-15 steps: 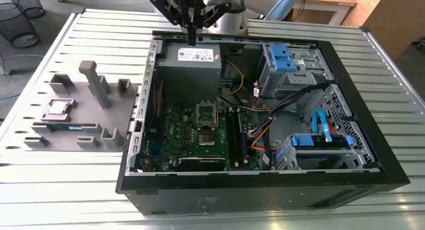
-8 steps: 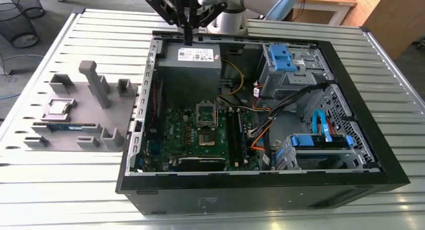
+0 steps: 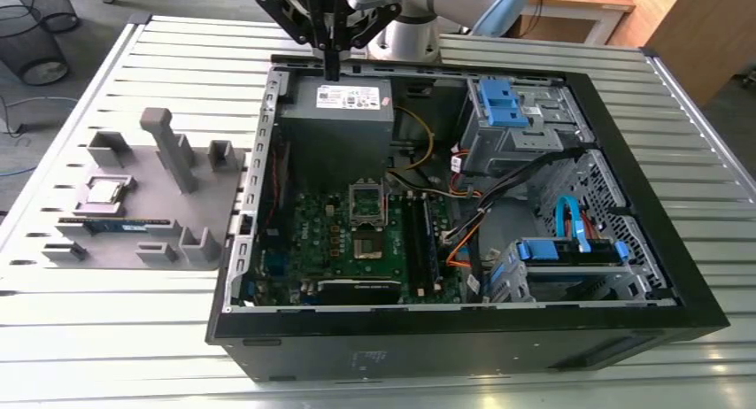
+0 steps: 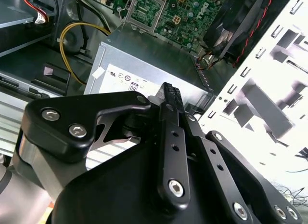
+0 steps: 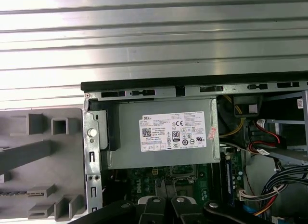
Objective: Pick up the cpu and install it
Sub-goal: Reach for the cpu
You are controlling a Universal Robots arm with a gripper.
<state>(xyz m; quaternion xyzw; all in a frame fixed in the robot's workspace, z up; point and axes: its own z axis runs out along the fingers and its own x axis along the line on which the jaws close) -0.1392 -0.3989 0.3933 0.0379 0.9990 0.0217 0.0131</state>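
The gripper (image 3: 332,71) hangs over the power supply (image 3: 343,104) at the far edge of the computer case (image 3: 473,343), fingers pressed together and holding nothing. The cpu (image 3: 104,190) lies flat on the grey fixture plate (image 3: 148,205), well apart, on the exterior view's left. Judgement: a sound pickup needs fingers spread, squared to the chip's edges.

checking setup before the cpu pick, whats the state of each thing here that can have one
cpu: lying flat in its seat on the fixture plate, not picked up
gripper: jaws shut, empty, above the power supply
computer case: on its side, side panel off, inside exposed
memory stick: lying on the fixture plate, untouched
cpu socket: uncovered, no cooler over it
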